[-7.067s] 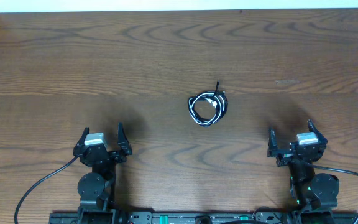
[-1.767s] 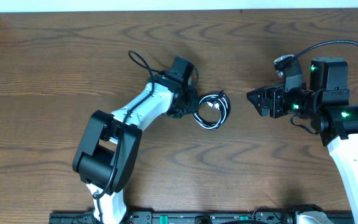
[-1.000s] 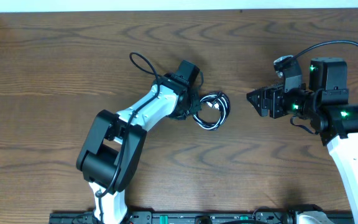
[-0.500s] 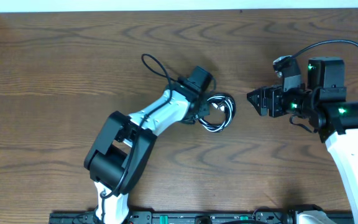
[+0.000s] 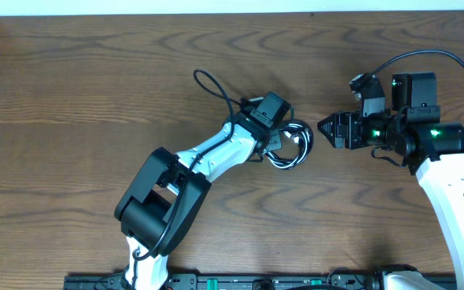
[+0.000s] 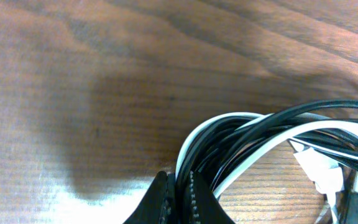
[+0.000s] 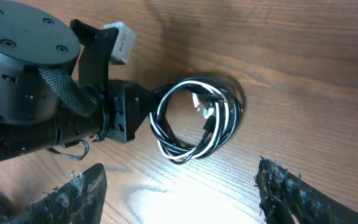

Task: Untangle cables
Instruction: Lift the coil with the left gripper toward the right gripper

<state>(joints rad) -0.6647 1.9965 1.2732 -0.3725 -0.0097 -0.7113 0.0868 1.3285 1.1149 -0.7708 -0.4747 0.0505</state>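
Coiled black and white cables (image 7: 197,124) on wooden surface (image 7: 303,74), left hand (image 7: 145,112) pinching the coil's edge, right hand (image 7: 179,168) spread wide nearby

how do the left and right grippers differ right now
The left gripper is shut, pinching the edge of the cables; the right gripper is open and holds nothing. The left gripper touches the coiled cables, while the right gripper hangs apart from them on the opposite side. Both grippers point in toward the cables, the left low over the table, the right higher up.
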